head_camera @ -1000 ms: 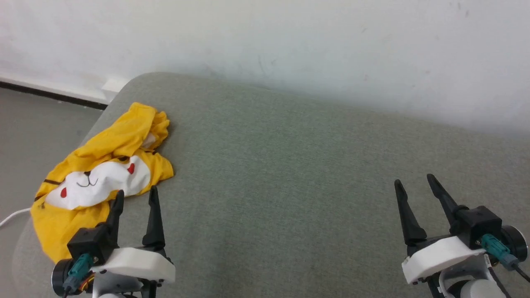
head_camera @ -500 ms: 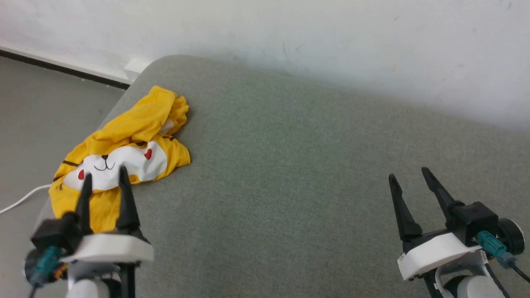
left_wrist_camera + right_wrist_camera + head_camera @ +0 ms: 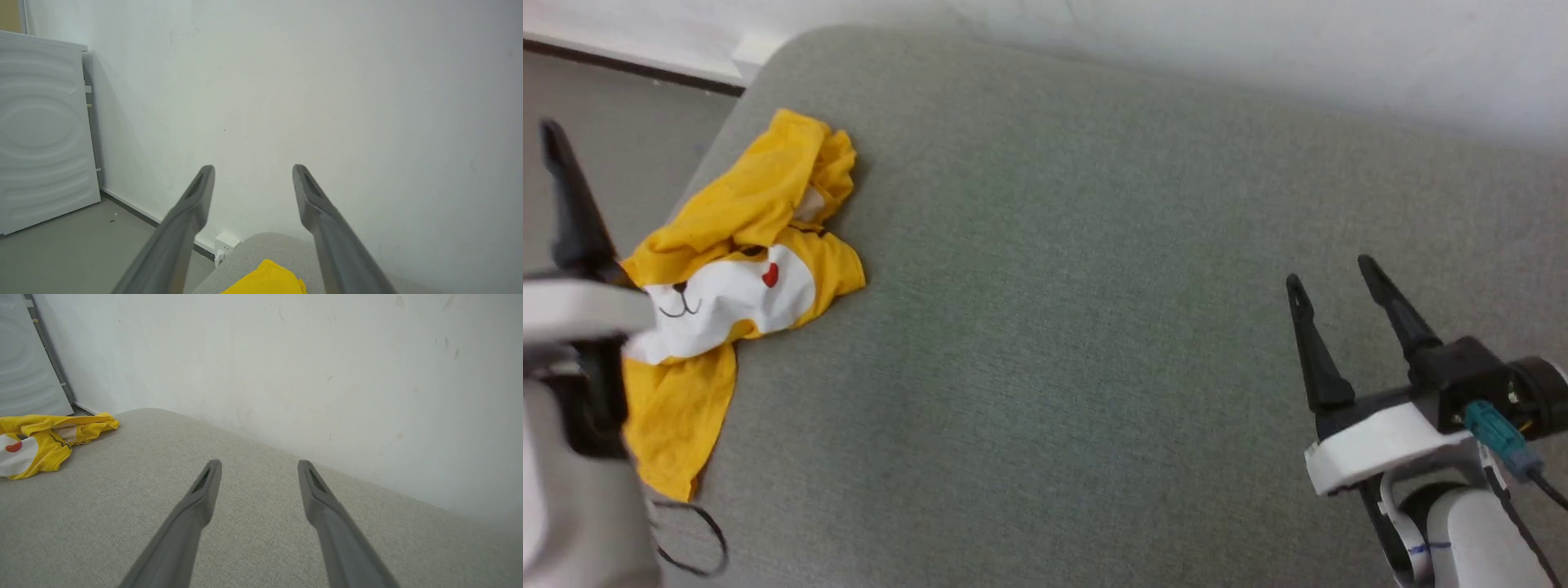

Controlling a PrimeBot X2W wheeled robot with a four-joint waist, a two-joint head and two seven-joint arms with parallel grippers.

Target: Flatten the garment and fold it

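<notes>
- Head view: shirt lies crumpled near the far-left corner of the cushion, along its left edge. Face print is up (white patch, red dot, black lines). A loose yellow flap trails toward the near side, and part of it is hidden behind the left arm.
- Handling, my guess: light, soft and limp, w/ no stiffness, so it'll sag from whatever point is pinched. Not fragile or slippery. Layers are folded over each other, so a deep grab prob. takes more than one.
- Where to hold: prob. best is a thin pinch at an outer edge, either the loose near flap or the bunched far end. Two well-apart points, one per arm, then pull apart to spread it. Can't tell sleeves, collar or hem apart in the bunch.
- Left end effector: fingers spread wide w/ nothing between. It's raised above the shirt and aimed at the wall. The shirt's far tip shows low between the fingers, not touching them.
- Right end effector: also spread wide and empty, over bare cushion, well apart from the shirt. Right wrist view puts the shirt far off to that view's left.
- Surface: the cushion is grey woven upholstery, flat, w/ rounded corners. The weave looks grippy, so dragging cloth may bunch it, while lift-and-lay is likely cleaner. Plenty of bare area to the right for spreading.
- Room: white scuffed wall close behind the cushion, grey floor at left w/ dark skirting. There's a white socket at the wall's base and a white ribbed panel further left. A dark cable loops by the left arm, near the flap, so a snag risk.
</notes>
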